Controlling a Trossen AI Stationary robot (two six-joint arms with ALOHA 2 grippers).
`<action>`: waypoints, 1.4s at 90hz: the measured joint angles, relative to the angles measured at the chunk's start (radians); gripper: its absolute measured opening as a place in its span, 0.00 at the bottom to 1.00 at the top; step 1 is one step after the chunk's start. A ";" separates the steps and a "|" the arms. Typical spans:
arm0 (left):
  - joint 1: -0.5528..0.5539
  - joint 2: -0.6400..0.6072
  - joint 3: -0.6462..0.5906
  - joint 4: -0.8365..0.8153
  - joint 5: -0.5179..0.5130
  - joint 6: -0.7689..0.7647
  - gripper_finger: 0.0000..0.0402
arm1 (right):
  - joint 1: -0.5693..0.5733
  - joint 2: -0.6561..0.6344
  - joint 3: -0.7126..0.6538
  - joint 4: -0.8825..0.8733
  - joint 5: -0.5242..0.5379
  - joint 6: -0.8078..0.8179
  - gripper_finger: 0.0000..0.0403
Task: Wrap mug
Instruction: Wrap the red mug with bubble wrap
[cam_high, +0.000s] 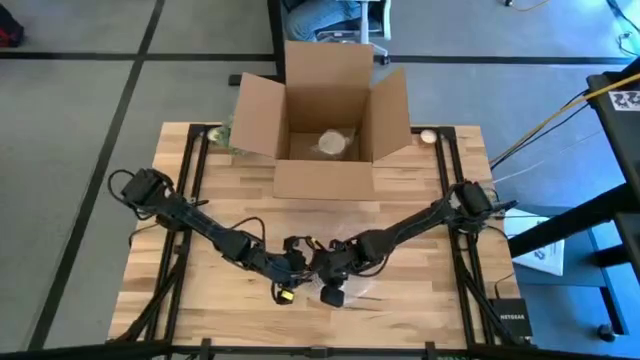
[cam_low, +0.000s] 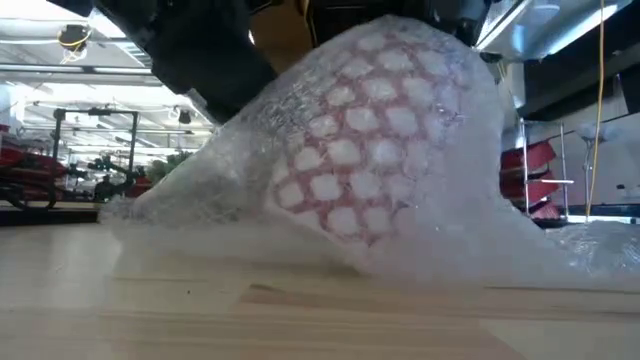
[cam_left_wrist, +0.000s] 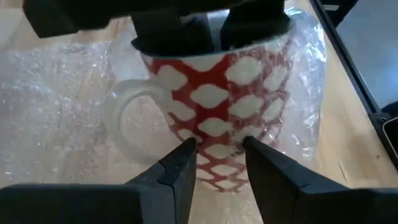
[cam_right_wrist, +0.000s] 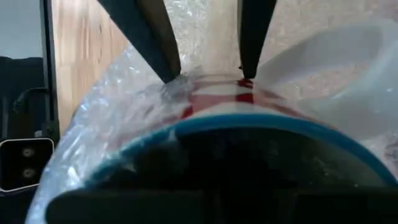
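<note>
Red-and-white patterned mug under clear bubble wrap

There is one mug, red with white shapes. One sheet of bubble wrap covers it. One cardboard box sits open on the one wooden table. Two robot arms reach in, so there are two grippers: the left gripper and the right gripper.
</note>
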 joint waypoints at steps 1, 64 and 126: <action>0.000 0.000 0.000 0.000 0.000 0.000 0.30 | 0.000 0.000 0.007 -0.008 0.003 -0.003 0.00; -0.007 0.003 0.000 -0.086 -0.013 -0.003 0.30 | 0.000 0.002 0.459 -0.577 0.088 -0.092 0.00; -0.006 0.003 -0.004 -0.096 -0.022 0.012 0.30 | 0.014 0.150 0.424 -0.514 0.057 -0.086 0.00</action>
